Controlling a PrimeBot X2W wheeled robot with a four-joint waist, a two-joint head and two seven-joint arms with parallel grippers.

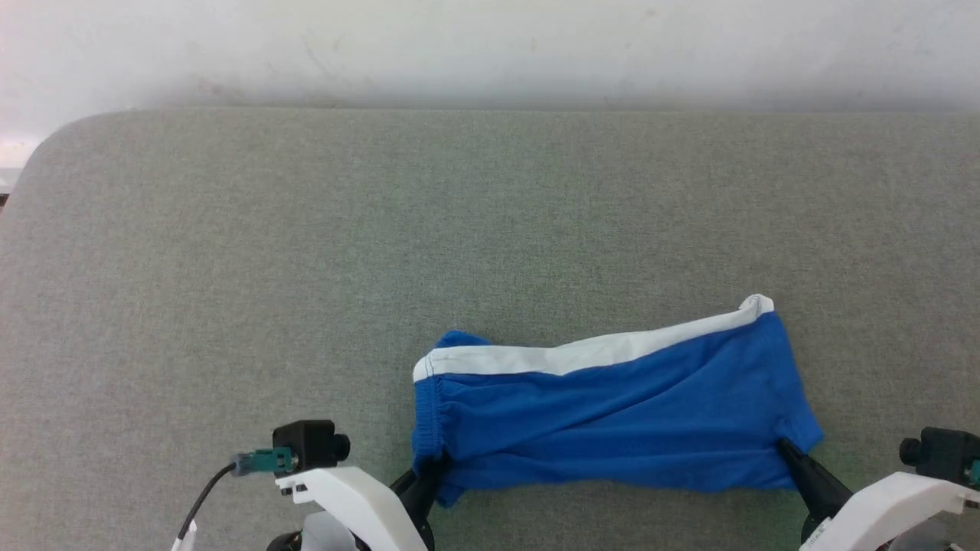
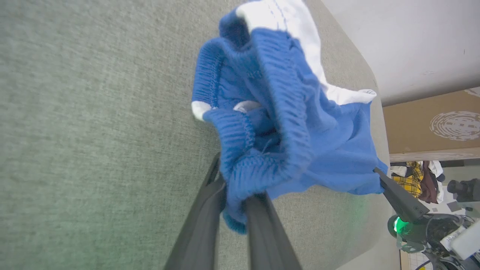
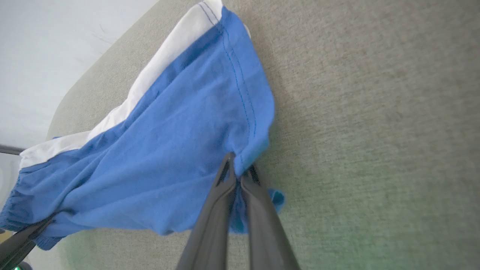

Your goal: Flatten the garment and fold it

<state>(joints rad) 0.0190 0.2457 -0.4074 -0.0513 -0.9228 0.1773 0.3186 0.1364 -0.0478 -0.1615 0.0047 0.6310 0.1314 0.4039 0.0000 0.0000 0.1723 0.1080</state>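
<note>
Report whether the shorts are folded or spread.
Folded lengthwise, not flat: the wrinkled shorts stretch between left gripper and right gripper, each pinching one end.

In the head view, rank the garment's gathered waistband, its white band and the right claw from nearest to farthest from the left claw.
1. The gathered waistband of the garment: pinched in the left claw, left end.
2. The white band: along the far edge, just beyond the waistband.
3. The right claw: shut on the opposite, right end.
</note>
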